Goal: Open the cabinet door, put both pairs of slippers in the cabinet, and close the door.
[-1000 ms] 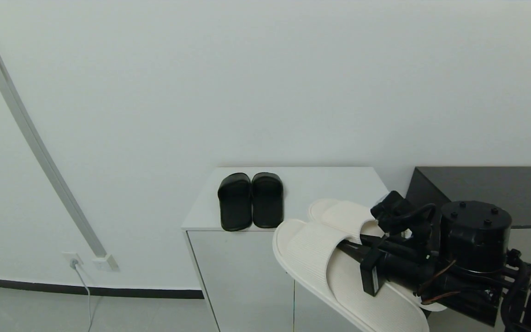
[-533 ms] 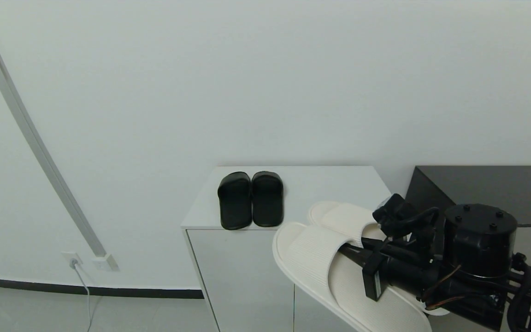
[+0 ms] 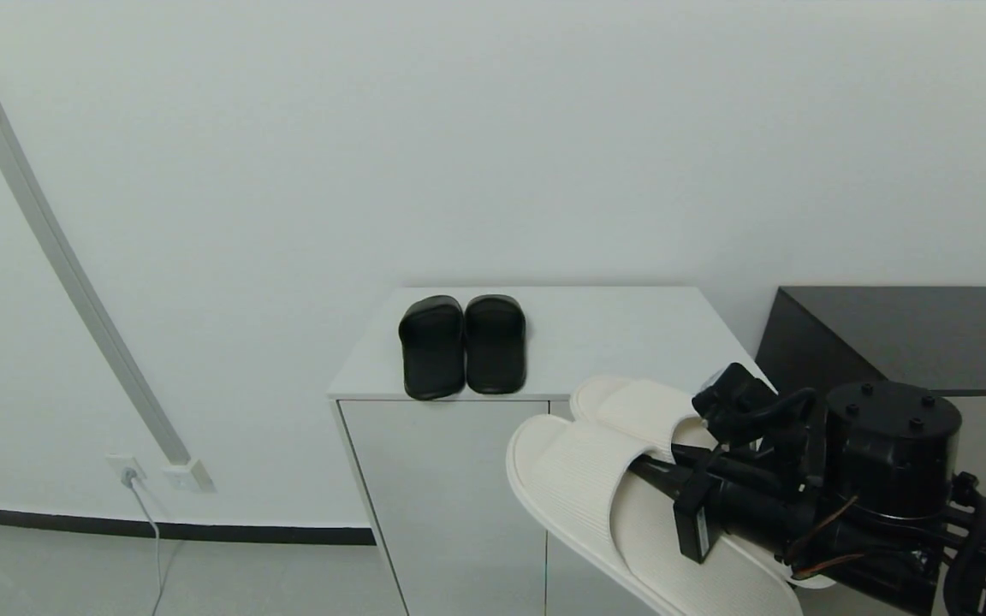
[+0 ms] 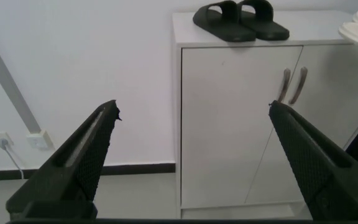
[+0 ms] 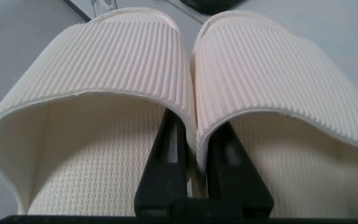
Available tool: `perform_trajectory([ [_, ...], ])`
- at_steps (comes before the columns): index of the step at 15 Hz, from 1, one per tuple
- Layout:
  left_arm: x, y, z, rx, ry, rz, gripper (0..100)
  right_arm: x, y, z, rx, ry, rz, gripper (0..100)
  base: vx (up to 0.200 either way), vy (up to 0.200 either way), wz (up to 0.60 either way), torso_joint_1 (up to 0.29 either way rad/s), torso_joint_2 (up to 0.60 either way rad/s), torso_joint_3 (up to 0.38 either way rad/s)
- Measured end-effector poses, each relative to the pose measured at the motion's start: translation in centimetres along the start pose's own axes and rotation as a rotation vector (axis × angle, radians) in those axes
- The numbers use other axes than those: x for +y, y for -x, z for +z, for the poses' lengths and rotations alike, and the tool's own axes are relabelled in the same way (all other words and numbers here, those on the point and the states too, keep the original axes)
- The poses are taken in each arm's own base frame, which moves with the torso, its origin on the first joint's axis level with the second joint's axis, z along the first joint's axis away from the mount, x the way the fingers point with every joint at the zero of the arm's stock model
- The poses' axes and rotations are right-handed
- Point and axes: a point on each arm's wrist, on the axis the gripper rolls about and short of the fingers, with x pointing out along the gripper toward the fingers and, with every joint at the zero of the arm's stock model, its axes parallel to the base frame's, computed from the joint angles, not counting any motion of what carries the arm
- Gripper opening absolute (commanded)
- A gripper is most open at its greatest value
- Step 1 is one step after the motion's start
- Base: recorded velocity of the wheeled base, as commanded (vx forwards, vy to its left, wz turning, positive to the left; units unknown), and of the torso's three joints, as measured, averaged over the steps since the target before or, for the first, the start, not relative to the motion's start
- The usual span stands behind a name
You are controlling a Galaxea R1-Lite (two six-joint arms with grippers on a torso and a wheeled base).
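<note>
- White slippers [image 5: 123, 74]: right jaws clenched on adjoining straps, so one pinch carries both.
- Left jaws released, squared to shut cabinet door [image 4: 229, 118], likely kept free for handles [image 4: 293, 85].

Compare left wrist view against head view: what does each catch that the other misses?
Left wrist: two slim metal door handles, and the left gripper with its black fingers open. Head: the right gripper clamped on the cream ribbed slippers, plus a dark grey counter beside the cabinet. Both: the white two-door cabinet with doors shut, black rubber slide slippers on top, and a wall socket.
</note>
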Motion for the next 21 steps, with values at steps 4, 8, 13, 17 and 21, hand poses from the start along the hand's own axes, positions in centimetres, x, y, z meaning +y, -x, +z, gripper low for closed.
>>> perform_trajectory([
  [4,0.00,0.00,0.00,0.000,0.000,0.001,100,0.11,0.06,-0.12,0.004,0.022,0.005,0,0.000,0.000,0.00,-0.227,0.55,0.316],
  [8,0.00,0.00,0.00,0.000,0.000,0.000,100,0.15,0.13,-0.24,0.009,0.025,0.007,0,0.000,0.000,0.00,-0.210,0.53,0.322],
  [13,0.00,0.00,0.00,0.000,0.000,0.000,100,0.31,0.40,-0.27,0.009,0.026,0.012,0,0.000,0.000,0.00,-0.185,0.51,0.323],
  [17,0.00,0.00,0.00,0.000,0.000,0.000,100,0.34,0.50,-0.32,0.011,0.027,0.013,0,0.000,0.000,0.00,-0.156,0.48,0.322],
  [21,0.00,0.00,0.00,0.000,-0.001,0.000,100,0.44,0.54,-0.40,0.014,0.028,0.017,0,0.000,0.000,0.00,-0.123,0.46,0.339],
])
